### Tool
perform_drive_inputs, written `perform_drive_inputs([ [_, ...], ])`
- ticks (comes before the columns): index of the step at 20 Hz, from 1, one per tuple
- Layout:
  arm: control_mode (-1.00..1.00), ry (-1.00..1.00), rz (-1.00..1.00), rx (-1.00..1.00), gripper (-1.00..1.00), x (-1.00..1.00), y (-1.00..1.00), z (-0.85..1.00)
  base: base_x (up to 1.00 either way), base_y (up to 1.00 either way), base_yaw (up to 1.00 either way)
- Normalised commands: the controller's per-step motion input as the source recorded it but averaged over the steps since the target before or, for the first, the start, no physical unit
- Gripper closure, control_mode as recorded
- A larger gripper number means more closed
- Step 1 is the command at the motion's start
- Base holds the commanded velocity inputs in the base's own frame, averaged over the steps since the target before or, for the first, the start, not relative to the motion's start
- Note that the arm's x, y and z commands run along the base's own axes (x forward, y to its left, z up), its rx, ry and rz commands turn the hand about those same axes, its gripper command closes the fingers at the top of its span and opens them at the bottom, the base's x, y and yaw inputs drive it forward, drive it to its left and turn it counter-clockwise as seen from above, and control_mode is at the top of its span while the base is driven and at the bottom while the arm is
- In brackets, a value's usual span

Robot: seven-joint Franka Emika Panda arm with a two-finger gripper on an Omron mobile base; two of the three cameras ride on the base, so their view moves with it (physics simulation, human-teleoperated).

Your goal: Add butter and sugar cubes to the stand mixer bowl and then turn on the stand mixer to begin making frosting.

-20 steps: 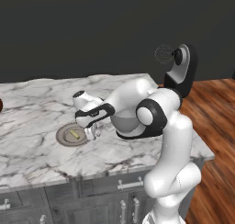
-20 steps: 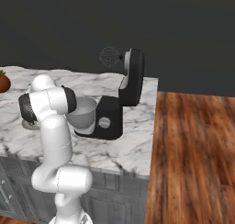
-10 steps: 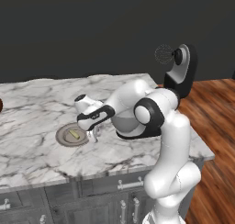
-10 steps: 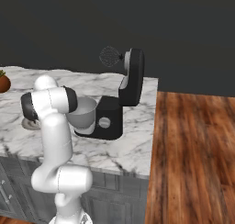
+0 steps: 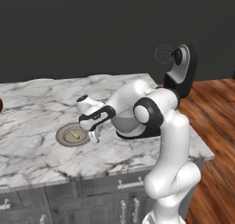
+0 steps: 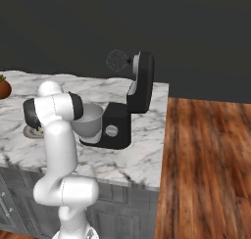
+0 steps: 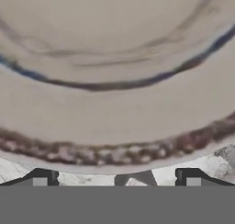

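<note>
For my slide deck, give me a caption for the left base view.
Open gripper low beside the grey plate holding the butter, stand mixer head tilted up behind.

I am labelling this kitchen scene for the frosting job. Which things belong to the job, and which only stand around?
For the job:
- butter on the plate
- mixer bowl
- stand mixer, head tilted up
- gripper, open, beside the plate

Standing around:
- plant pot
- marble counter
</note>
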Motion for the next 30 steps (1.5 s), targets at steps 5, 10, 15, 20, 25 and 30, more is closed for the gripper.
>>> perform_drive_inputs([
  [5,-1.00,0.00,0.00,0.00,-1.00,0.19,0.00,-0.19,0.00,0.00,0.00],
  [10,-1.00,0.00,0.00,0.00,1.00,0.18,0.00,-0.29,0.00,0.00,0.00],
  [15,-1.00,0.01,0.00,0.00,1.00,0.12,-0.06,-0.37,0.00,0.00,0.00],
  [20,-1.00,0.00,0.00,0.00,1.00,0.04,-0.13,-0.35,0.00,0.00,0.00],
  [25,-1.00,-0.03,0.00,0.00,1.00,-0.06,0.00,-0.27,0.00,0.00,0.00],
  [30,-1.00,-0.12,0.00,0.00,1.00,-0.33,0.00,-0.05,0.00,0.00,0.00],
])
